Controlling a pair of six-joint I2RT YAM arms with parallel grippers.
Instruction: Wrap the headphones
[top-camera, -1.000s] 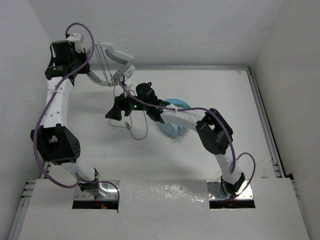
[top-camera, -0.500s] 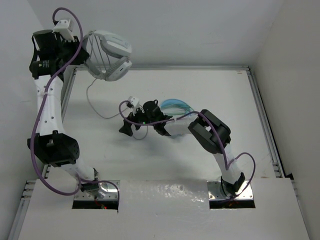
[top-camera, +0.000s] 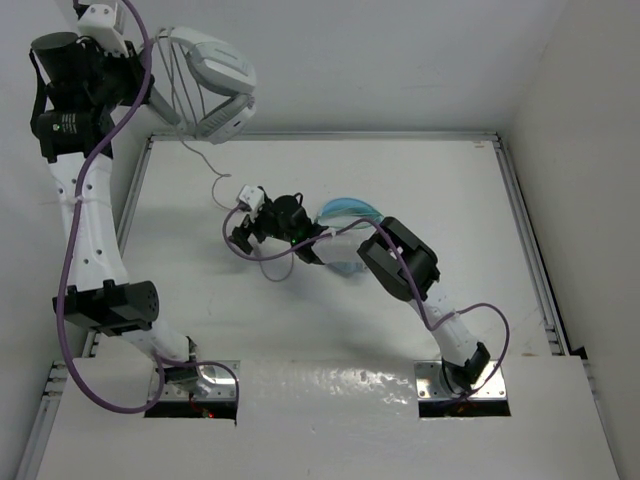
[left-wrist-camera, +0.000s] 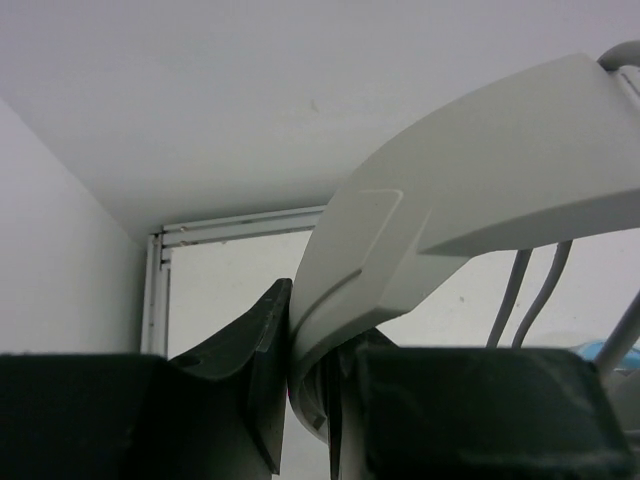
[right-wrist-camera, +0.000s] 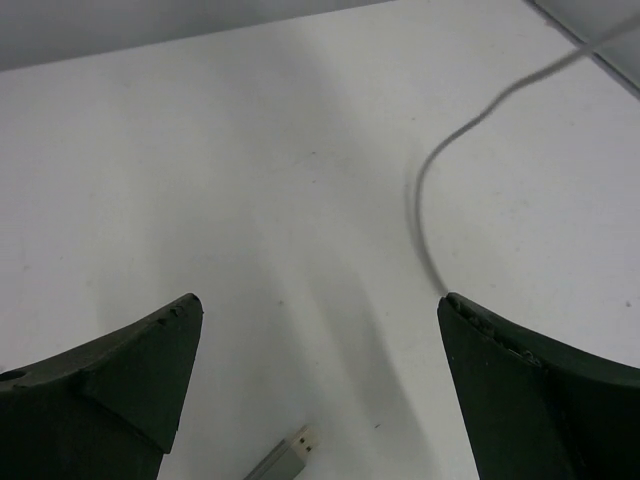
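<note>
Item: headphones, aloft far-left, headband clenched in left gripper. cable hangs to table; plug end lies diag. betw. right gripper jaws, spread wide, empty. Right arm nearer.

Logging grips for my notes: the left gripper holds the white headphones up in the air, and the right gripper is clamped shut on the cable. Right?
Not quite. The right gripper is open, not clamped: the right wrist view shows its jaws wide apart, with the cable loose beside one finger. The left gripper does hold the headphones up.
</note>
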